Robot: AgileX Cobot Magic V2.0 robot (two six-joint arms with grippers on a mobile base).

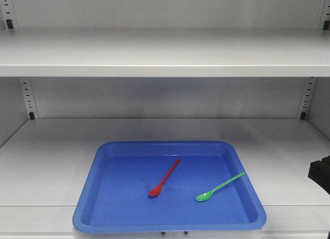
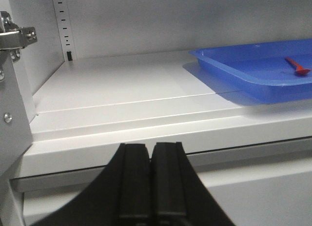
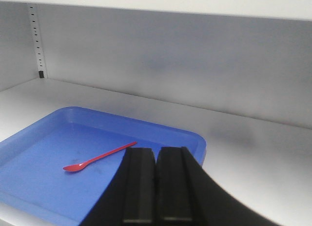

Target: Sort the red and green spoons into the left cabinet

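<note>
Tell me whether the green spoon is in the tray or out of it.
In. The green spoon lies in the blue tray with its handle propped on the right rim, right of the red spoon.

I am facing a plain storage or lab-like setup rather than a home: a light grey metal cabinet [image 1: 165, 56] with flat shelves and slotted side rails [image 1: 308, 97] for adjusting them, bare grey back walls, a steel door hinge [image 2: 14, 36] at my left, and a shallow blue tray [image 1: 87, 197] laid out on the shelf.
</note>
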